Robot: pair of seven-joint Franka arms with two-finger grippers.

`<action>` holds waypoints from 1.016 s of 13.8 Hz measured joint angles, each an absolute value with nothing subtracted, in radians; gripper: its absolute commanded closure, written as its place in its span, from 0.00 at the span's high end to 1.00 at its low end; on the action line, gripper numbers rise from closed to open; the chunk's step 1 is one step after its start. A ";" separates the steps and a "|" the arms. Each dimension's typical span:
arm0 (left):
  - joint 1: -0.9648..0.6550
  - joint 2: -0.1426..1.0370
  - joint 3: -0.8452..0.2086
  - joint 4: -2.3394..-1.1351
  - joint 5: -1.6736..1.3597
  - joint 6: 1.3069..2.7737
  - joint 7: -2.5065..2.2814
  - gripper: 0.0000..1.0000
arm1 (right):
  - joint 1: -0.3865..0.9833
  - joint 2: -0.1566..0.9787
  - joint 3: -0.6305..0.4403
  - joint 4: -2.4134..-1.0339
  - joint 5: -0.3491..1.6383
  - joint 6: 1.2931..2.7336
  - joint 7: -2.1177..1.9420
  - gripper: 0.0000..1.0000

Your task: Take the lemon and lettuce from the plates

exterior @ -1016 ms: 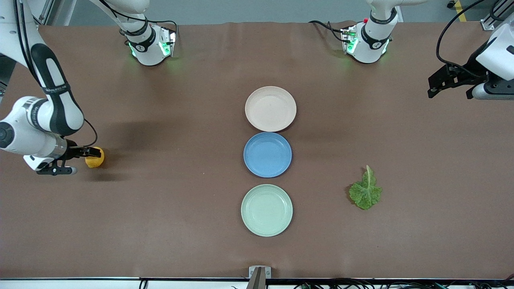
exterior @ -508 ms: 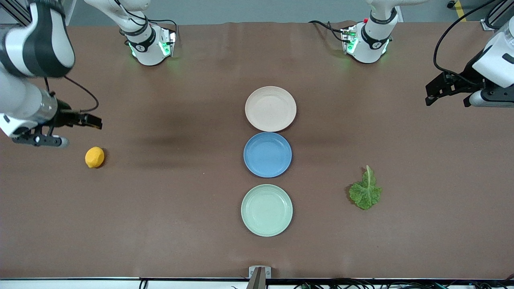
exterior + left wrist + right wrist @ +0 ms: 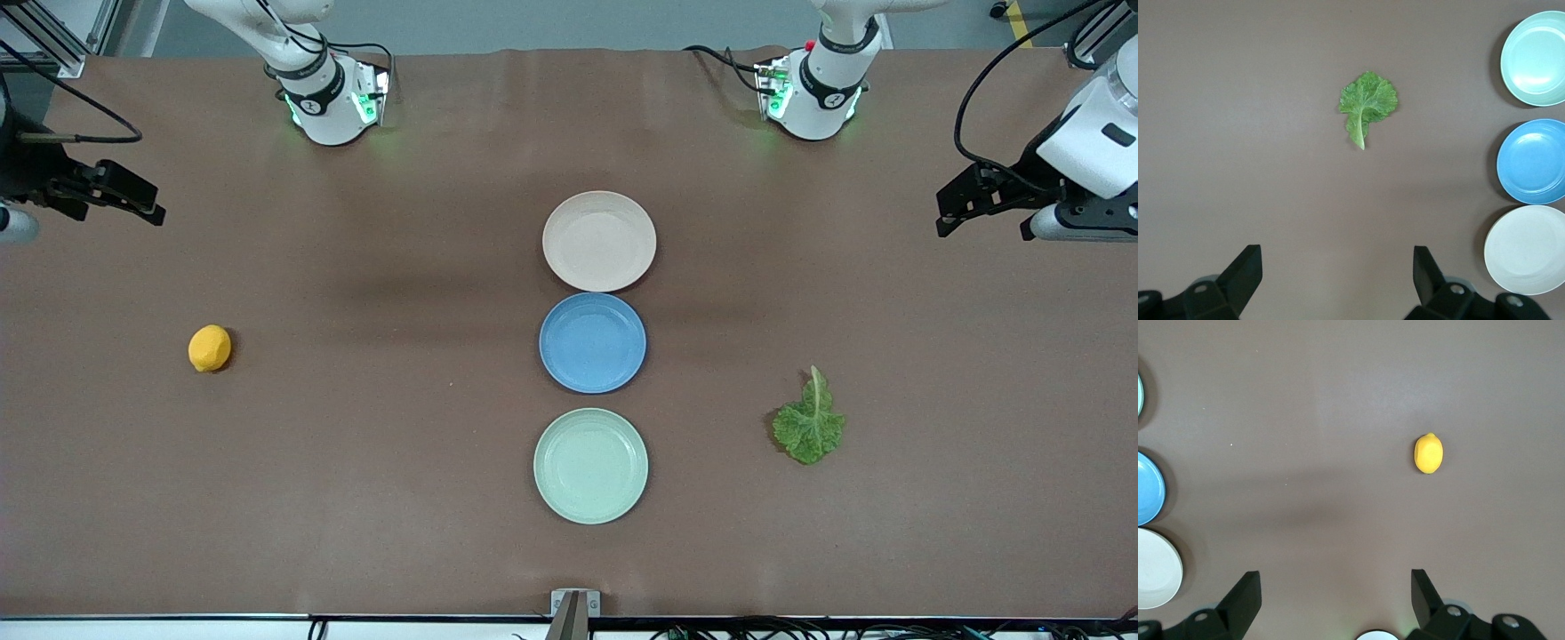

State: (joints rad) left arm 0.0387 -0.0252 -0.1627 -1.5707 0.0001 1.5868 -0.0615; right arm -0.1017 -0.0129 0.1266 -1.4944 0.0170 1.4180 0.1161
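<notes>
The lemon (image 3: 210, 348) lies on the bare table toward the right arm's end; it shows in the right wrist view (image 3: 1428, 453). The lettuce (image 3: 809, 420) lies on the table toward the left arm's end, and shows in the left wrist view (image 3: 1366, 104). The beige-pink plate (image 3: 599, 241) and the mint green plate (image 3: 590, 465) are empty. My right gripper (image 3: 133, 200) is open and empty, high over the table at its end. My left gripper (image 3: 965, 200) is open and empty, high over the table at the left arm's end.
An empty blue plate (image 3: 592, 342) sits between the two pale plates in a row at the table's middle. The arm bases (image 3: 333, 102) stand along the table's back edge.
My right gripper has let go of the lemon on the table and risen up and away toward the robots' side. My left gripper has drifted only slightly.
</notes>
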 measured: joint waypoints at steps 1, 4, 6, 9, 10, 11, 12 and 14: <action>0.039 -0.025 -0.163 -1.571 0.000 1.587 -0.062 1.00 | -0.102 -0.011 0.126 -1.487 0.017 1.414 0.116 0.99; 0.039 -0.024 -0.163 -1.572 0.000 1.587 -0.061 1.00 | -0.102 -0.004 0.126 -1.480 0.017 1.413 0.116 0.99; 0.039 -0.024 -0.163 -1.572 0.000 1.587 -0.061 1.00 | -0.102 0.000 0.126 -1.477 0.017 1.413 0.116 0.99; 0.038 -0.024 -0.166 -1.572 0.000 1.594 -0.060 1.00 | -0.102 0.001 0.125 -1.477 0.017 1.413 0.116 0.99; 0.038 -0.024 -0.167 -1.572 0.000 1.600 -0.060 1.00 | -0.102 0.001 0.124 -1.476 0.017 1.413 0.116 0.99; 0.038 -0.023 -0.167 -1.572 0.000 1.602 -0.060 1.00 | -0.102 0.001 0.123 -1.476 0.017 1.413 0.116 1.00; 0.038 -0.023 -0.167 -1.572 0.000 1.604 -0.060 1.00 | -0.102 0.001 0.122 -1.476 0.017 1.413 0.116 1.00; 0.042 -0.023 -0.166 -1.572 0.000 1.606 -0.060 1.00 | -0.102 0.001 0.121 -1.476 0.017 1.413 0.116 1.00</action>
